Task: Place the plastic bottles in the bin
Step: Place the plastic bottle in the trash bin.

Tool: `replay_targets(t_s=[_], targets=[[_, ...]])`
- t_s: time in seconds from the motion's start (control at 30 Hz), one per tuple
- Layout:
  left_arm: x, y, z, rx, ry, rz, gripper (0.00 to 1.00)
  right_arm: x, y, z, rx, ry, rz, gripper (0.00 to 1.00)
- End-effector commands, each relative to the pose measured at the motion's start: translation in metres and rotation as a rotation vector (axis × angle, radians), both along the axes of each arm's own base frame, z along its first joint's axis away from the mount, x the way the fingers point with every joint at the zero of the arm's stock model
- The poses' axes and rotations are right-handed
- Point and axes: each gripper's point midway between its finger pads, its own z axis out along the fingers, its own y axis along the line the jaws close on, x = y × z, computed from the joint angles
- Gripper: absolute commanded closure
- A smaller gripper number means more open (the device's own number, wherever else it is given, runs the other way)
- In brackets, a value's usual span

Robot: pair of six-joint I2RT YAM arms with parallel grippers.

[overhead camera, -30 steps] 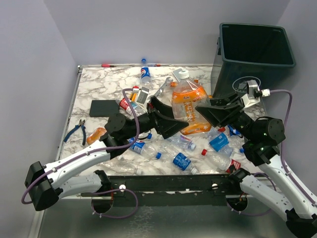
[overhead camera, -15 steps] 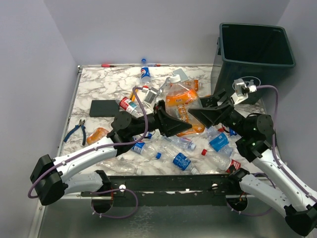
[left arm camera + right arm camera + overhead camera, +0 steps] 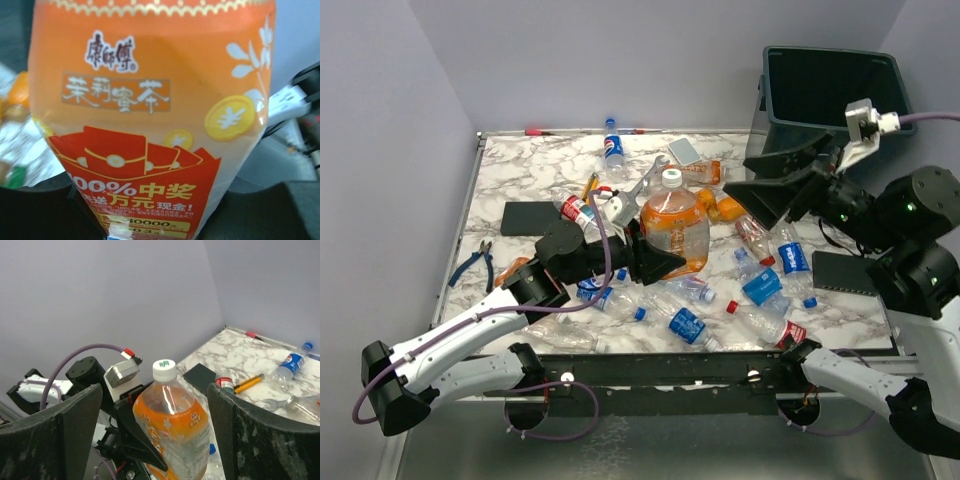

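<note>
Holding big orange bottle (image 3: 672, 222) upright in left gripper (image 3: 665, 257), right gripper (image 3: 748, 180) hanging wide open, gotta take the bottle with it next.

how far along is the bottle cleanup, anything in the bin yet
Done: nothing evident; no bottle shows in the part of the bin seen from above. In hand: the left gripper is shut on the big orange bottle, upright mid-table; the right gripper is open and empty near the bin. Left: nearly everything; many small bottles lie scattered on the table, like the Pepsi bottle.
</note>
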Motion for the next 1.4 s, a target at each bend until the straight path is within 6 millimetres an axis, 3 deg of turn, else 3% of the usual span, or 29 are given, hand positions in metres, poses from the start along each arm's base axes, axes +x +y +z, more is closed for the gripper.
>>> replay_targets(t_s=[0.0,0.2,0.37,0.5,0.87,0.93,0.97,1.03,1.07,1.17,1.23,1.33,1.37], targets=[[0.018,0.020,-0.045,0.241,-0.110,0.106,0.70,0.033,0.015,-0.064,-0.236,0.204,-0.019,0.13],[0.018,0.023,-0.049,0.251,-0.115,0.112,0.73,0.048,0.034,-0.071,-0.258,0.244,0.001,0.15],[0.017,0.019,-0.050,0.256,-0.108,0.095,0.75,0.054,0.059,-0.086,-0.316,0.277,0.004,0.15],[0.017,0.018,-0.050,0.256,-0.096,0.095,0.75,0.053,0.069,-0.086,-0.308,0.270,0.008,0.18],[0.016,0.018,-0.047,0.247,-0.083,0.096,0.75,0.054,0.079,-0.118,-0.355,0.320,0.009,0.53],[0.017,0.017,-0.046,0.244,-0.078,0.101,0.68,0.056,0.079,-0.118,-0.353,0.322,0.001,0.62],[0.018,0.017,-0.046,0.241,-0.072,0.106,0.59,0.056,0.078,-0.117,-0.349,0.318,-0.002,0.66],[0.020,0.019,-0.043,0.232,-0.056,0.128,0.26,0.057,0.073,-0.110,-0.333,0.302,-0.027,0.74],[0.023,0.022,-0.041,0.223,-0.049,0.155,0.05,0.059,0.069,-0.102,-0.324,0.286,-0.053,0.75],[0.039,0.045,-0.032,0.188,-0.053,0.314,0.01,0.069,0.044,-0.073,-0.318,0.242,-0.192,0.78],[0.054,0.071,-0.025,0.163,-0.071,0.471,0.01,0.082,0.017,-0.050,-0.324,0.217,-0.348,0.79],[0.072,0.118,-0.026,0.162,-0.101,0.711,0.01,0.107,-0.030,-0.013,-0.331,0.175,-0.626,0.99],[0.074,0.129,-0.030,0.165,-0.103,0.762,0.01,0.115,-0.044,-0.003,-0.321,0.160,-0.702,0.99]])
